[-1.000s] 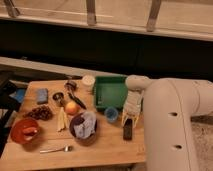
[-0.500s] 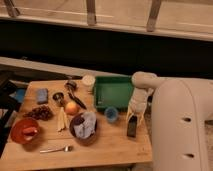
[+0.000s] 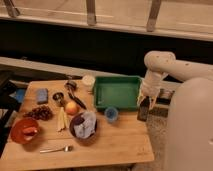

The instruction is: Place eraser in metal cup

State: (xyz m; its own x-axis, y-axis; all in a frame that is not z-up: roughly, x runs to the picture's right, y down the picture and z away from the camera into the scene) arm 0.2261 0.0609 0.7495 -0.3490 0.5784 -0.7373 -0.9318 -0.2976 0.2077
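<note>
The eraser (image 3: 144, 111) hangs upright, long side vertical, just off the right front corner of the green tray (image 3: 117, 80), at the right edge of the tabletop (image 3: 120, 142). Its lower end is clear of the wood. The tool (image 3: 146, 101) is directly above it, pointing down and clenched on the eraser's top end. The pale arm rises from there past the tray's right wall.

The metal cup (image 3: 58, 96) stands well to the left of the tray, far from the eraser, with the white round cup (image 3: 88, 81) between it and the tray's back left corner. A second small dark object (image 3: 71, 85) sits just behind the metal cup on the tray side; what it is cannot be told.

A blue cup (image 3: 111, 115) stands just in front of the tray, near its middle. Left of the tray's front edge lies an apple (image 3: 72, 107), and in front of that a dark bowl (image 3: 83, 126) holding something pale and crumpled. Farther left of the tray are a blue block (image 3: 42, 95), a dark reddish cluster (image 3: 41, 113), an orange bowl (image 3: 23, 131) and, nearest the tabletop's front edge, a fork (image 3: 55, 149).
</note>
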